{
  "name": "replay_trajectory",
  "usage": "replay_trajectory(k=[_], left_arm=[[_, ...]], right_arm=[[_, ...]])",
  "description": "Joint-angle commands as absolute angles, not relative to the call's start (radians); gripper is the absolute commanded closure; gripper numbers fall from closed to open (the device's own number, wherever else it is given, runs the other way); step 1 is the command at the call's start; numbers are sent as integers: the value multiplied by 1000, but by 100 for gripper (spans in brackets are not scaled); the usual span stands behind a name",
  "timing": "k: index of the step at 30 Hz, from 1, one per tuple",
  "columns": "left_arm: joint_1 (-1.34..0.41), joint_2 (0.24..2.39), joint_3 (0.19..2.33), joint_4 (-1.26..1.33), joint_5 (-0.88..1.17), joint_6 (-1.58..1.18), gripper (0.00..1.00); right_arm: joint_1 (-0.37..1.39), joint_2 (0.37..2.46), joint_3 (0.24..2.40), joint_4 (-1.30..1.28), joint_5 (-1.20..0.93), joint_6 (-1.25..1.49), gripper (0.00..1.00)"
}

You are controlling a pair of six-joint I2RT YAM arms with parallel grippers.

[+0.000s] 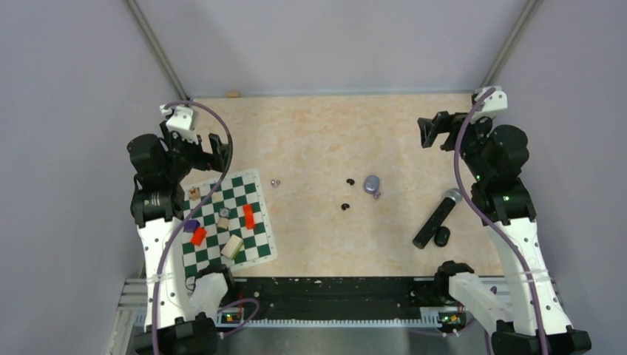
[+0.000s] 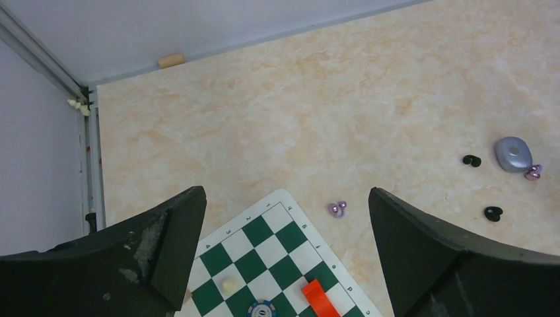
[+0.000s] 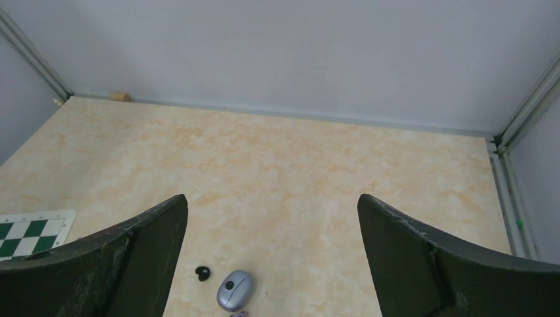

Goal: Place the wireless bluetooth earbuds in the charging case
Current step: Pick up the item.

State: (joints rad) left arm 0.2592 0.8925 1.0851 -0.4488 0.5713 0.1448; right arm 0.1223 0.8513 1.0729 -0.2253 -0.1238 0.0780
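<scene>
closed charging case (image 1: 371, 183) lies slanted

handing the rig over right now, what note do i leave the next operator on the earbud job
Grippers: left gripper open and empty, near the far edge of the green-and-white chess mat; right gripper open and empty, raised at the table's right side.
Things: bluish-grey oval charging case mid-table, lid looks shut. The tiny lilac earbuds: one just off the mat's far right corner, the other right beside the case.
Done: nothing.
Left: open the case, seat both earbuds.
</scene>
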Motion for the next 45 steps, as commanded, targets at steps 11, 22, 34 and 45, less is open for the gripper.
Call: replay_trajectory(k=[11, 22, 34, 45], left_arm=[[261, 885, 1116, -452, 524, 217, 1], [87, 883, 1015, -532, 454, 355, 1], [89, 913, 992, -554, 538, 362, 1], [123, 915, 983, -543, 568, 344, 1]], right_arm=[[140, 889, 970, -125, -287, 19, 1], [155, 1281, 1081, -308, -319, 103, 11], [267, 1519, 1083, -300, -220, 127, 16], [305, 1720, 1116, -314, -214, 168, 22]])
